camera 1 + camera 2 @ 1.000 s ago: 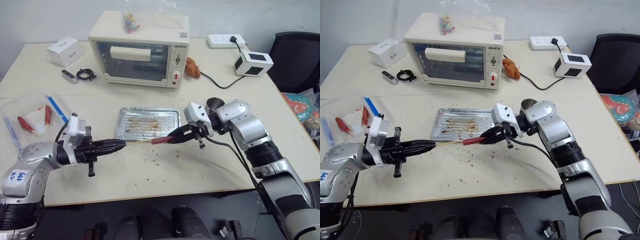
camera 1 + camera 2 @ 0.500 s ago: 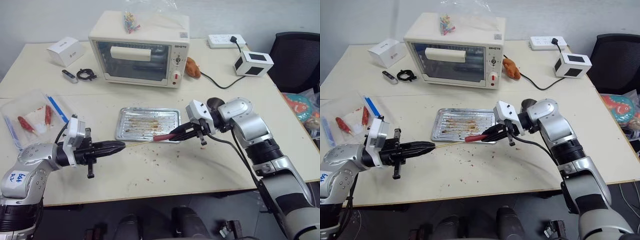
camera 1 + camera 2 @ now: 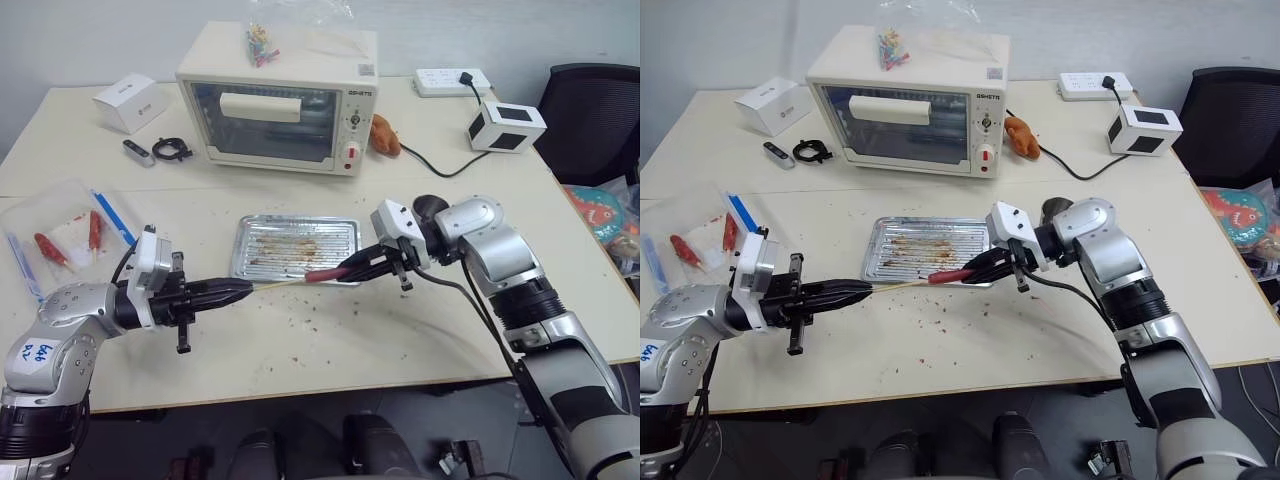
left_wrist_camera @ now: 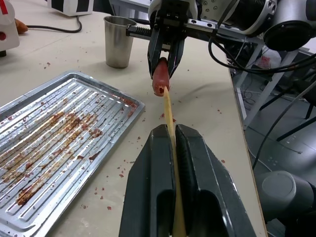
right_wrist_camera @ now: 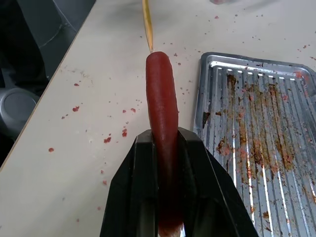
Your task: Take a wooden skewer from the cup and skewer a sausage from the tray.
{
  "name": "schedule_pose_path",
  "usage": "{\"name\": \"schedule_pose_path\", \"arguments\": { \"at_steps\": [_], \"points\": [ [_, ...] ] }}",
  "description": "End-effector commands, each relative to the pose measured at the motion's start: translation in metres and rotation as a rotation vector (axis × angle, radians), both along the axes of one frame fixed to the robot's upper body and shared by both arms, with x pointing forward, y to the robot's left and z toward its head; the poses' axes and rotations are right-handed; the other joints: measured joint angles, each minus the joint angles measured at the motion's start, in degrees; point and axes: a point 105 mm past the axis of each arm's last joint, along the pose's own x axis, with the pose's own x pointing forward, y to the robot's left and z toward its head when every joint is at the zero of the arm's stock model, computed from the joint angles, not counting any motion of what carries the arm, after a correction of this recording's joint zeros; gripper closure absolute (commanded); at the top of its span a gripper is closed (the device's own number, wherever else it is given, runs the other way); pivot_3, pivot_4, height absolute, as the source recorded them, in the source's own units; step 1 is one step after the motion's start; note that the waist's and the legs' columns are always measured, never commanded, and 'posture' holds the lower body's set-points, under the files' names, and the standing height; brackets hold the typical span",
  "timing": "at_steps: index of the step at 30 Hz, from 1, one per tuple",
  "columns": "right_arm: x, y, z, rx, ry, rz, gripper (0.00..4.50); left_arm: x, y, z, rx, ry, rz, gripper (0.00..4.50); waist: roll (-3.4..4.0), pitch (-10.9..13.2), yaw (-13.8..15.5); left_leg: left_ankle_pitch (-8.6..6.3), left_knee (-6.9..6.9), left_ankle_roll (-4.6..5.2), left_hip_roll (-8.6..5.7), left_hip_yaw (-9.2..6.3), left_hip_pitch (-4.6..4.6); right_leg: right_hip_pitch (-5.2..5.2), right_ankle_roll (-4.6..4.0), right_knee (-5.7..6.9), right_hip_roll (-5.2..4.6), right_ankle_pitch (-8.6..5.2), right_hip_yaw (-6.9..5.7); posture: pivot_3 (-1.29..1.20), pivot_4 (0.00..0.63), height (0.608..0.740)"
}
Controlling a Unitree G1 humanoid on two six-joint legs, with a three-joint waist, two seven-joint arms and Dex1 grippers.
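Observation:
My left gripper (image 3: 244, 288) is shut on the wooden skewer (image 3: 280, 283), a thin pale stick held level and pointing right. My right gripper (image 3: 348, 269) is shut on the sausage (image 3: 322, 274), slim, red and glossy, held just above the table at the tray's front edge. The skewer's tip (image 5: 149, 47) meets the free end of the sausage (image 5: 162, 113); I cannot tell whether it has gone in. The silver tray (image 3: 342, 234), smeared with brown crumbs, lies just behind them. The steel cup (image 4: 118, 42) stands upright behind my right wrist, partly hidden in the eye views.
A cream toaster oven (image 3: 275, 95) stands at the back. A clear plastic container (image 3: 60, 235) with red sausages and blue sticks lies at the left. A white-and-black cube device (image 3: 507, 126), power strip (image 3: 453, 80) and white box (image 3: 130, 102) sit farther back. Crumbs dot the table.

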Motion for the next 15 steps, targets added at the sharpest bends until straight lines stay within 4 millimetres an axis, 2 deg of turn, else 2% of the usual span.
{"name": "schedule_pose_path", "arguments": {
  "at_steps": [1, 15],
  "points": [
    [-0.0038, 0.0034, 0.0137, 0.052, -0.039, 0.027, 4.26, -0.0004, 0.0006, 0.0057, 0.003, -0.028, -0.007, 4.50, 0.00, 0.00, 0.00, 0.00, 0.00, 0.00, 0.00, 0.00, 0.00, 0.00, 0.00, 0.00, 0.00, 0.00, 0.00, 0.00, 0.150, 0.740],
    [-0.0033, -0.0042, 0.0110, 0.053, -0.028, 0.018, 4.26, 0.0000, 0.0061, 0.0069, 0.008, -0.032, 0.010, 4.50, 0.00, 0.00, 0.00, 0.00, 0.00, 0.00, 0.00, 0.00, 0.00, 0.00, 0.00, 0.00, 0.00, 0.00, 0.00, 0.00, 0.150, 0.740]
  ]
}}
